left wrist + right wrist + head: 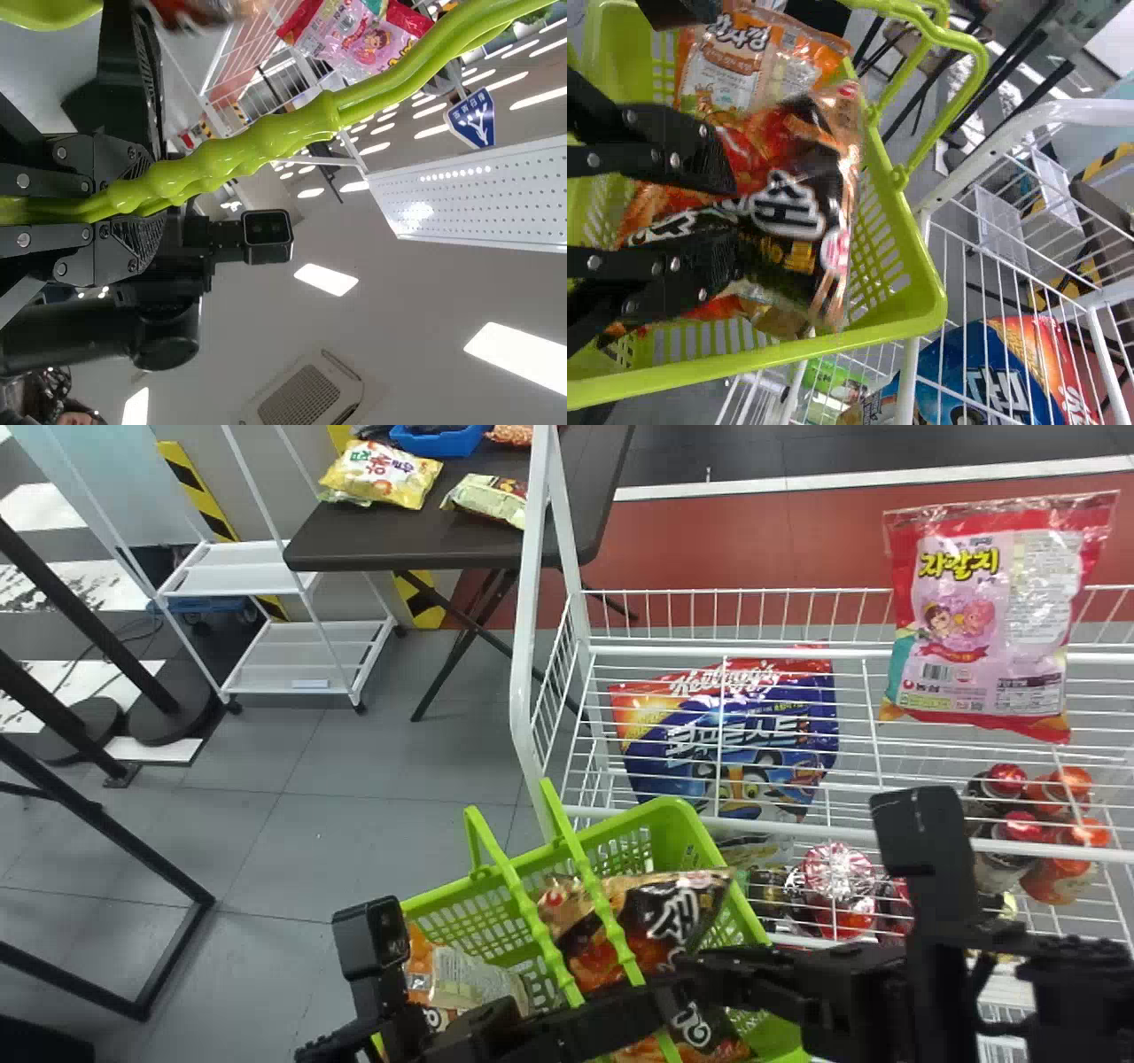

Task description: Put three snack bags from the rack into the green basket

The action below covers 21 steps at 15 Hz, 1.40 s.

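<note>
In the head view the green basket is at the lower centre. My left gripper crosses it from the left, and the left wrist view has that gripper shut on the green handle. From the right, my right gripper reaches over the basket; in the right wrist view this gripper is shut on a black-and-orange snack bag, whose far end looks blurred. An orange snack bag lies in the basket's left part. The white wire rack carries a pink-and-red snack bag.
A blue-and-red cereal bag lies in the rack right behind the basket. Red-capped bottles stand farther right in the rack. Behind are a dark table bearing snack bags and a white shelf cart.
</note>
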### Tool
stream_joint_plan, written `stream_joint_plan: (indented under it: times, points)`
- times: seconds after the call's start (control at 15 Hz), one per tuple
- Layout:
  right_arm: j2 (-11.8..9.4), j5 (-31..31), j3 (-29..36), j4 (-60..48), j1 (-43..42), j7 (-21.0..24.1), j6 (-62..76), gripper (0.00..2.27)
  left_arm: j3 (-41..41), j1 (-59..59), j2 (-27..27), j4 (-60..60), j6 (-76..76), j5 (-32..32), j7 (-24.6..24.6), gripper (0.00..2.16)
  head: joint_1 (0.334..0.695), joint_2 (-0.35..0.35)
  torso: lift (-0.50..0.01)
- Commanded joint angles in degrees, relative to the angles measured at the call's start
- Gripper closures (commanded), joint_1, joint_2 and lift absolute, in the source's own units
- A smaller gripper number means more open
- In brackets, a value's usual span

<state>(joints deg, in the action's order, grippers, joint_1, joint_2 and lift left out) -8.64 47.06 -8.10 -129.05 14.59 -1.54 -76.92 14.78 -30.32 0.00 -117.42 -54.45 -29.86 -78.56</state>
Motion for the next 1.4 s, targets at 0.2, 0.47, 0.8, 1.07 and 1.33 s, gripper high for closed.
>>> stream_joint_plan:
  times: [0.2,0.47,0.8,1.07,1.33]
  points:
    - [0.7,10.4,11.0,6.2,-1.3,-6.6,5.6,0.03,0.1,-0.5,-0.1,-0.4,0.0,-0.3,-0.3,2.15,0.695,0.177,0.0]
    - [-1.3,1.7,15.2,5.3,-1.9,-11.6,16.5,0.03,0.2,-1.2,-0.1,-1.0,0.0,-0.3,-0.4,2.15,0.695,0.075,0.0]
    - [-5.3,-18.4,11.1,10.6,4.9,-11.7,55.0,0.06,0.0,-1.3,-0.1,-1.5,0.3,1.6,-0.1,2.15,0.695,-0.099,0.0]
    - [-6.7,-25.1,11.1,19.0,12.4,-11.6,84.0,0.06,-1.0,-1.9,-0.1,-2.6,0.3,5.0,0.5,2.15,0.695,-0.219,0.0]
    - [-5.4,-27.3,11.1,25.5,17.8,-11.3,100.7,0.07,-2.1,-2.5,-0.1,-4.9,-1.2,7.2,0.6,2.15,0.695,-0.294,0.0]
